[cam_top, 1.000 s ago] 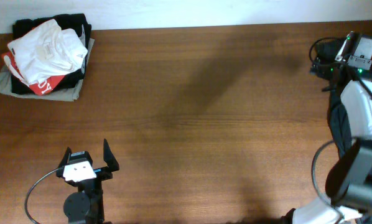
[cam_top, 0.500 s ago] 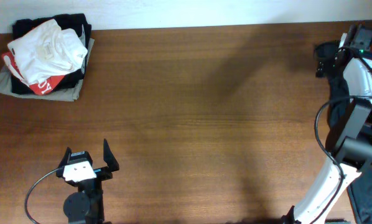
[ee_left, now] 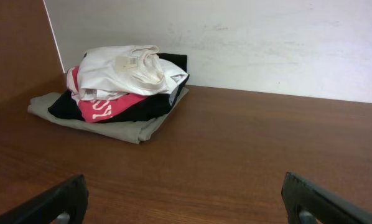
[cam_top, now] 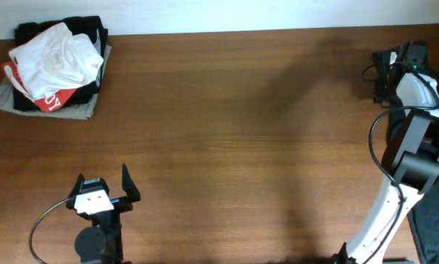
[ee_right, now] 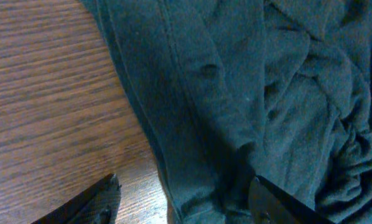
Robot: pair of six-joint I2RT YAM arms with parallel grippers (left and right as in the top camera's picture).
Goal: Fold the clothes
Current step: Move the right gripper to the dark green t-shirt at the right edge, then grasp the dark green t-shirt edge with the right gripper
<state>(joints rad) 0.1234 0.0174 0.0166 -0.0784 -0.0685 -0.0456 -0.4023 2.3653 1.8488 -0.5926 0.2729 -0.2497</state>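
The clothes, a dark teal-grey T-shirt (ee_right: 254,93), lie crumpled and fill the right of the right wrist view, with a seamed edge running down over the brown table (ee_right: 49,93). My right gripper (ee_right: 183,186) is open and straddles that edge: one finger rests over bare wood, the other over the fabric. From overhead the right gripper (cam_top: 388,70) is at the table's far right back corner, and the shirt is partly hidden under the arm. My left gripper (cam_top: 103,176) stands open near the front left, with nothing between its fingers (ee_left: 68,199).
A pile of other garments sits at the back left corner against the wall: a white one (cam_top: 56,55) on top, a red one with white lettering (cam_top: 51,99), black and khaki pieces beneath. The same pile (ee_left: 120,87) shows ahead of the left gripper.
The right arm has come down to the table and its jaws have narrowed around the shirt's edge. The left arm has not moved.
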